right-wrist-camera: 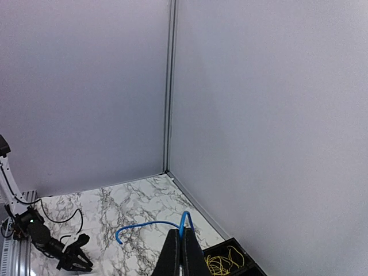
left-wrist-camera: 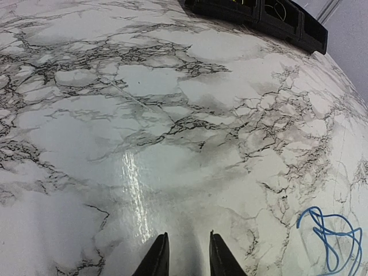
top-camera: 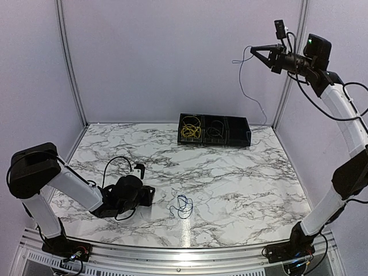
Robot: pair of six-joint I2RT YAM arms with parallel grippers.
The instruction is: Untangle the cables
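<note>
Hand (right-wrist-camera: pixel 181 236) (right), seemingly on blue cable (right-wrist-camera: pixel 146 223)

The setting is a laboratory robot test cell. Plain pale panels (top-camera: pixel 172 57) held in metal posts (top-camera: pixel 71 63) enclose the far, left and right edges of a marble-patterned desk (top-camera: pixel 241 172). A left arm (top-camera: pixel 75 190) and a right arm (top-camera: pixel 345 112) are bolted to a metal rail (top-camera: pixel 172 256) along the near edge, near its two corners.

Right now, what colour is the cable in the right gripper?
Blue cable, best seen from right wrist.
</note>
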